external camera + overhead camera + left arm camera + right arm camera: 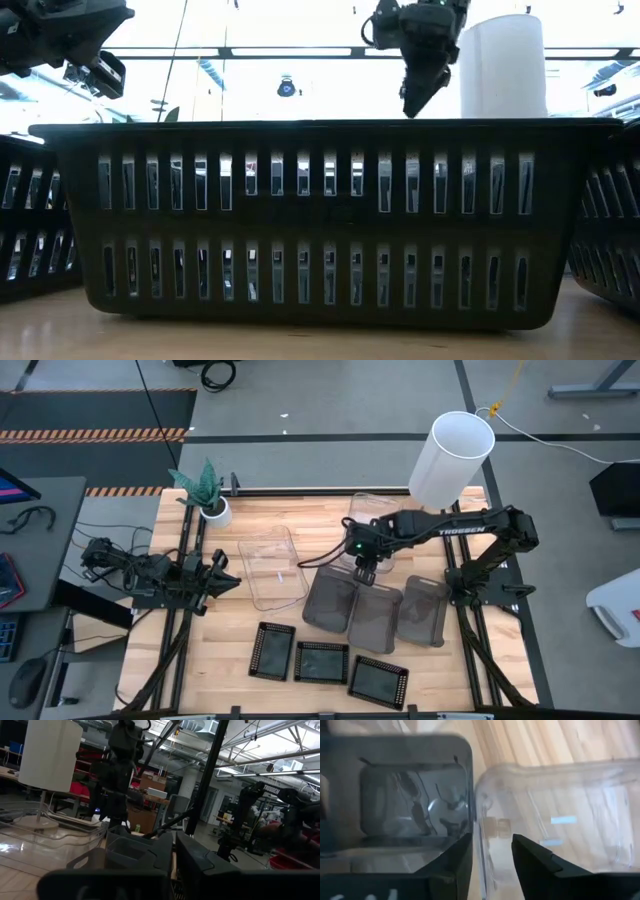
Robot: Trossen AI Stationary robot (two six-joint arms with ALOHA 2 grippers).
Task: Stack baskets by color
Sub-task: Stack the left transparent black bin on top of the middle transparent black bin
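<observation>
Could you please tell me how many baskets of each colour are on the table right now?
Clear baskets: 2 distinguishable; the right arm covers part of one
Smoky grey baskets: 3
Black mesh baskets: 3
Total: 8

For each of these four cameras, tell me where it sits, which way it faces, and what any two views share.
High view: overhead, facing straight down; both arms, the right gripper over the smoky baskets.
Low view: table height, facing a black mesh basket; grippers hang above.
Left wrist view: looks across at the right arm and lampshade.
Right wrist view: faces down past its own open fingers at a clear basket.
Shared: lampshade in high, low and left wrist views.
</observation>
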